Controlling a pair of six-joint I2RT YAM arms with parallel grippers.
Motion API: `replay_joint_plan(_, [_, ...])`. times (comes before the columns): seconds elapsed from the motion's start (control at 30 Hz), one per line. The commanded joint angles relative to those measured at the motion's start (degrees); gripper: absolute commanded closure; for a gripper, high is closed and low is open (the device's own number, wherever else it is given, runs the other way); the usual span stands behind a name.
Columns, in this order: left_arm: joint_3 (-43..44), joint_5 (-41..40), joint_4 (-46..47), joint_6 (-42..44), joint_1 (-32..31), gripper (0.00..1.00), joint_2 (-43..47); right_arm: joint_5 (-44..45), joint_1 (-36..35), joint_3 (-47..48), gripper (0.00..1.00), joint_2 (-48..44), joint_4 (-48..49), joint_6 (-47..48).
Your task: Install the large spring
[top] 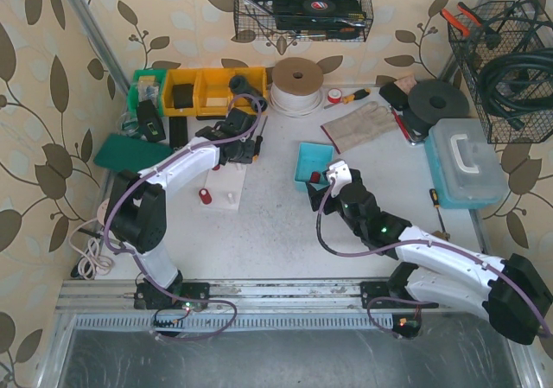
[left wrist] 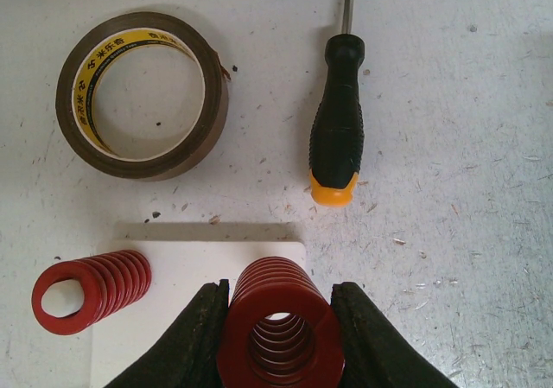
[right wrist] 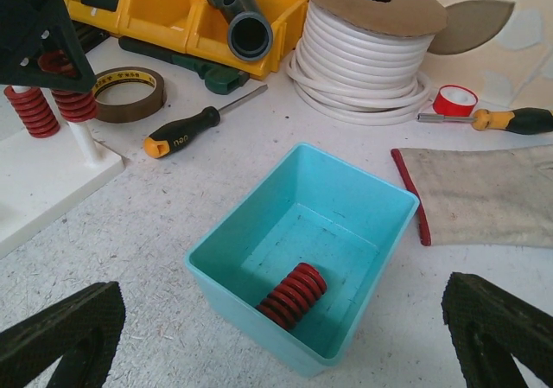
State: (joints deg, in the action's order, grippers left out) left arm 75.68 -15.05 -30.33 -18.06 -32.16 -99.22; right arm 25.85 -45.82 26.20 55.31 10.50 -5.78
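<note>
left arm [top: 177, 168]: long link in a white shell; joint housings black and rounded, the one nearest the base bulkiest. thin purple cable [top: 112, 211] runs outside the shell, slack in places. left base [top: 168, 291]: black block bolted to the metal rail.

right arm [top: 449, 263]: same build, with white shell and black rounded joints. small green light [top: 383, 230] lit on the black forearm housing. second purple cable [top: 321, 228] along this arm too. white cap [top: 337, 174] at the wrist end.

left gripper [left wrist: 278, 289]: fingers [left wrist: 186, 345] matte black, grainy surface, edges curved.

right gripper [right wrist: 281, 332]: fingers [right wrist: 60, 336] black, coarse pebbled texture, blunt wedge shape.
</note>
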Motion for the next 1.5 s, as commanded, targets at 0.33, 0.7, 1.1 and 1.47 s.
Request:
replay_joint_plan(0.33, [-0.8, -2.9, -0.5, 0.1, 0.8, 1.00, 2.0, -0.6, 0.4, 0.8, 0.01, 0.4, 0.3, -0.5])
replay_joint_plan(0.7, [-3.1, -1.0, 1.6, -0.8, 1.1, 1.00, -0.8, -0.9, 0.5, 1.0, 0.01, 0.9, 0.5, -0.5])
replay_joint_plan(1.1, [-4.4, 0.2, 4.3, -2.2, 2.0, 0.87, -5.0, -0.7, 0.6, 1.2, 0.01, 1.3, 0.2, -0.5])
replay_joint_plan(1.47, [-3.6, -1.1, 2.2, -1.0, 1.9, 0.41, 4.0, 0.0, 1.8, 4.5, 0.01, 3.2, -5.6, -4.0])
